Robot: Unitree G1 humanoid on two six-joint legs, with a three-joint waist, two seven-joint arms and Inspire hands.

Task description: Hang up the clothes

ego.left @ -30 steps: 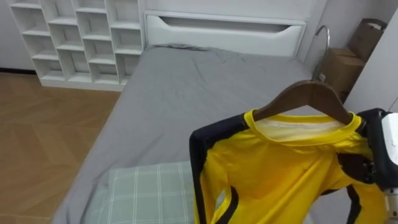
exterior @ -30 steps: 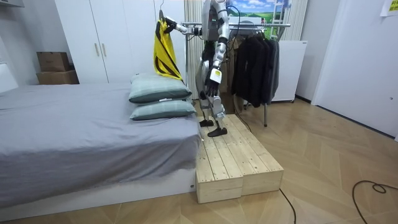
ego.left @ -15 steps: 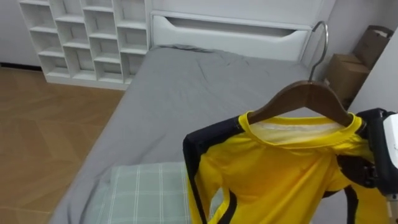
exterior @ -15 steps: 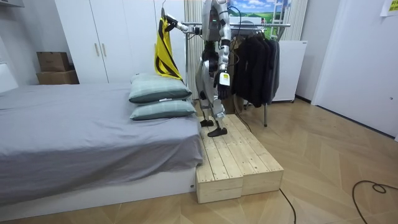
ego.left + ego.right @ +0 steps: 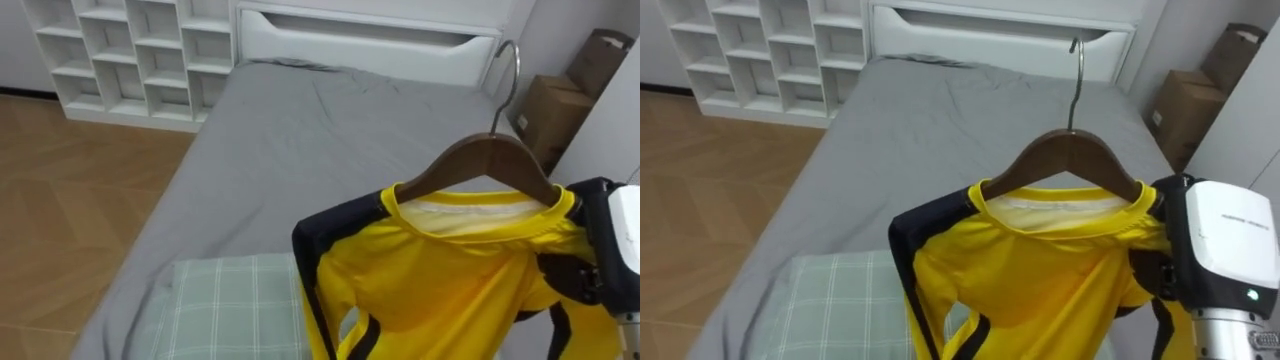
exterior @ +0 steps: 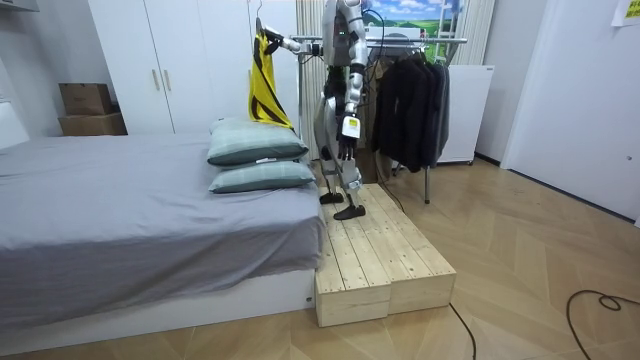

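Observation:
A yellow shirt with dark trim (image 5: 440, 280) hangs on a brown wooden hanger (image 5: 490, 160) with a metal hook (image 5: 505, 75). My right hand (image 5: 590, 275) comes in from the right, its dark fingers curled on the hanger's right shoulder and the shirt there. In the room view I stand on a wooden platform (image 6: 380, 255) at the bed's side. There I hold the shirt (image 6: 264, 85) out at chest height over the pillows. My left hand (image 6: 345, 125) hangs at my side.
Below the shirt lies a grey bed (image 5: 300, 140) with a green checked pillow (image 5: 230, 305). A white cubby shelf (image 5: 130, 50) and cardboard boxes (image 5: 555, 100) stand beyond it. Behind me a clothes rack (image 6: 420, 40) holds dark garments (image 6: 410, 110).
The eye view has shifted slightly. The shirt and hanger stay in my right hand. In the room view my left arm swings a little at my side.

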